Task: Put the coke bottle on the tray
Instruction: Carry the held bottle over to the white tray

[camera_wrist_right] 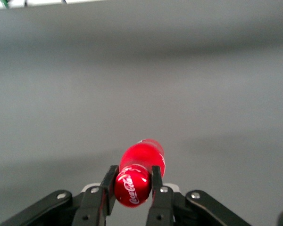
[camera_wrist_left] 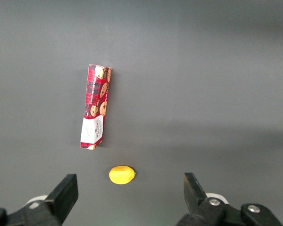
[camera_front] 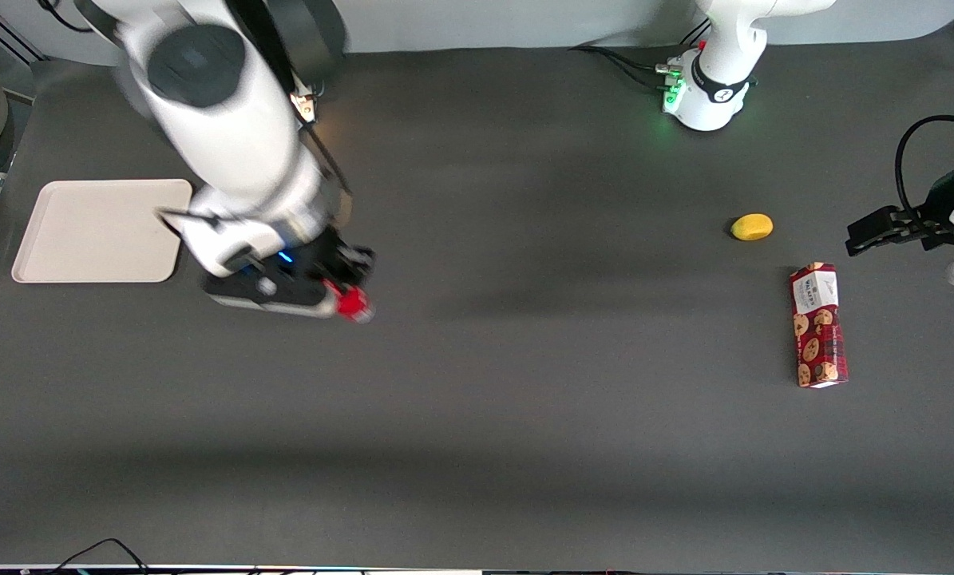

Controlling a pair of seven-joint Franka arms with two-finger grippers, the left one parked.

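Note:
My right gripper (camera_wrist_right: 132, 181) is shut on the coke bottle (camera_wrist_right: 137, 169), a small bright red bottle clamped at its top between the two black fingers and hanging above the dark table. In the front view the gripper (camera_front: 347, 297) holds the coke bottle (camera_front: 354, 303) a short way from the tray (camera_front: 97, 231), toward the parked arm's end and slightly nearer the camera than it. The tray is a flat cream-beige rectangle with rounded corners, lying bare at the working arm's end of the table.
A red cookie box (camera_front: 818, 325) lies flat toward the parked arm's end, with a small yellow lemon-like object (camera_front: 752, 227) beside it, a little farther from the camera. Both also show in the left wrist view, the box (camera_wrist_left: 96, 106) and the yellow object (camera_wrist_left: 121, 174).

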